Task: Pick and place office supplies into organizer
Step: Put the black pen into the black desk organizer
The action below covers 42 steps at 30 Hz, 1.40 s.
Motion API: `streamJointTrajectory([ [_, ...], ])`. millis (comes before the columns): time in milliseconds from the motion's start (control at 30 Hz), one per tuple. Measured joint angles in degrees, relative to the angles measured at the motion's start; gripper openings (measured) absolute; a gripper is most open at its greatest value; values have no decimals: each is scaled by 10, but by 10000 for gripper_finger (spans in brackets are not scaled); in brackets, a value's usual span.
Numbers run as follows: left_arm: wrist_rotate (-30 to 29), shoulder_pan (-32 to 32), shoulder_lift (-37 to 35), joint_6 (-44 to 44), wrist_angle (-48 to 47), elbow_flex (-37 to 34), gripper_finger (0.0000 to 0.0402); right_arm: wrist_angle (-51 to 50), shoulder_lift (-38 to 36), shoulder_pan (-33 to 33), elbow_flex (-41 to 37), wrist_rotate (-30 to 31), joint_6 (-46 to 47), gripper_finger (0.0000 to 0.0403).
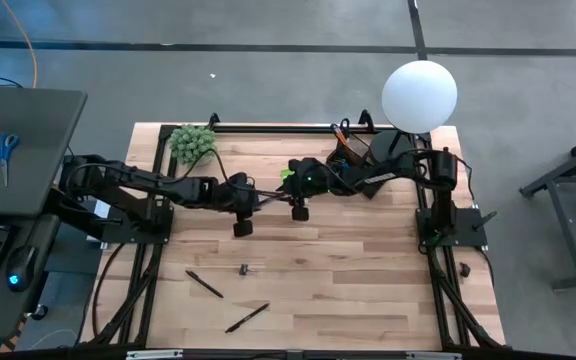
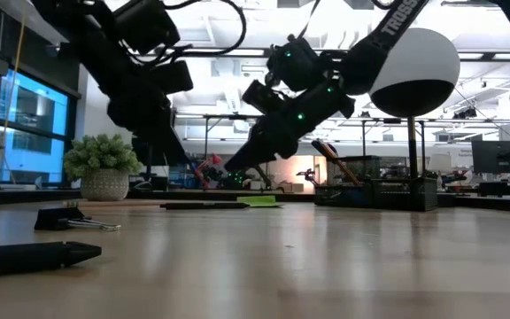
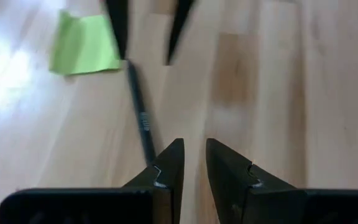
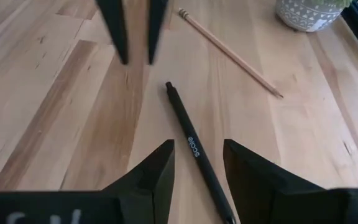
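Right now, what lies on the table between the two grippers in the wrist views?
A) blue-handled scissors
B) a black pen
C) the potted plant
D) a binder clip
B: the right wrist view shows a black pen lying on the wood ahead of the right gripper, whose fingers stand apart and hold nothing. The left gripper faces it, also empty, with the lime-green sticky-note pad beyond.

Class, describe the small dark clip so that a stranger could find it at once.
Start on the wooden table, at the half farthest from the white globe lamp. Two black pens lie there, and beside them sits the clip: short and stubby, not long and thin.
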Motion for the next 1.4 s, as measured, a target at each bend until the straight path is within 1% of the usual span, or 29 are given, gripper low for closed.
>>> streamJointTrajectory([
  [67,-37,0,1,-12,21,-14,58,1,0,1,1,-1,0,129],
  [167,-101,0,1,-46,84,-41,58,1,0,4,1,-3,0,129],
  [233,-113,1,1,-55,127,-59,58,0,0,6,1,-3,-3,129],
  [367,-100,0,1,-56,197,-85,58,1,0,8,1,-6,-13,129],
  [467,-101,1,1,-58,218,-99,67,3,0,9,1,-18,-14,129],
  [533,-101,1,1,-63,225,-102,86,4,0,9,1,-36,-12,129],
  [600,-101,1,1,-64,227,-102,113,4,-3,12,1,-44,-11,129],
  [767,-101,1,3,-42,225,-102,182,1,-29,27,1,-34,-11,129],
  [900,-102,1,27,-11,238,-102,215,-16,-64,44,1,-25,-10,129],
  [1000,-102,6,58,-2,265,-102,224,-33,-95,60,1,-6,-10,129],
  [1100,-97,27,87,0,290,-102,225,-57,-119,77,1,15,-12,129],
  [1267,-37,71,110,2,297,-102,225,-77,-132,96,1,48,-15,129],
  [1400,6,93,128,5,299,-102,225,-92,-132,98,1,68,-22,129],
])
